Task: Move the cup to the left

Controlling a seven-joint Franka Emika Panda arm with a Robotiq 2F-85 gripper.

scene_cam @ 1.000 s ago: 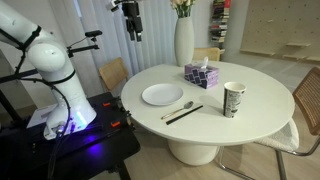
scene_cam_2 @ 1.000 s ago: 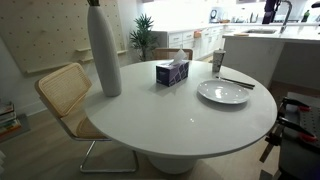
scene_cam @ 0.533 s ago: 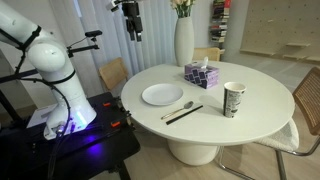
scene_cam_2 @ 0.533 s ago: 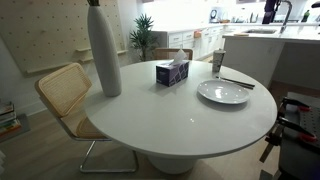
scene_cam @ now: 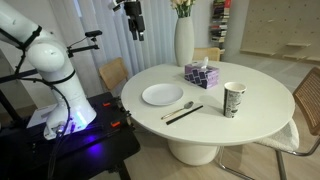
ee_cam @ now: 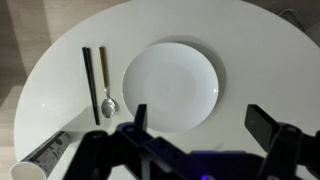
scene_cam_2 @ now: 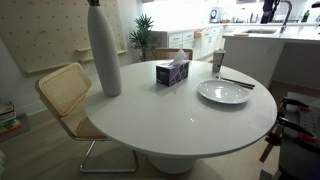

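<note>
The cup (scene_cam: 234, 98), white with dark speckles, stands upright on the round white table (scene_cam: 260, 120), on the side far from the robot. It also shows behind the plate in an exterior view (scene_cam_2: 218, 63) and at the bottom left corner of the wrist view (ee_cam: 45, 157). My gripper (scene_cam: 131, 20) hangs high above the table's robot-side edge, far from the cup. In the wrist view the gripper (ee_cam: 202, 120) is open and empty, above the plate's edge.
A white plate (scene_cam: 162, 95), a spoon (ee_cam: 107, 88) and dark chopsticks (ee_cam: 88, 85) lie between gripper and cup. A tissue box (scene_cam: 201, 75) and a tall white vase (scene_cam: 184, 40) stand behind. Wicker chairs (scene_cam_2: 62, 95) ring the table.
</note>
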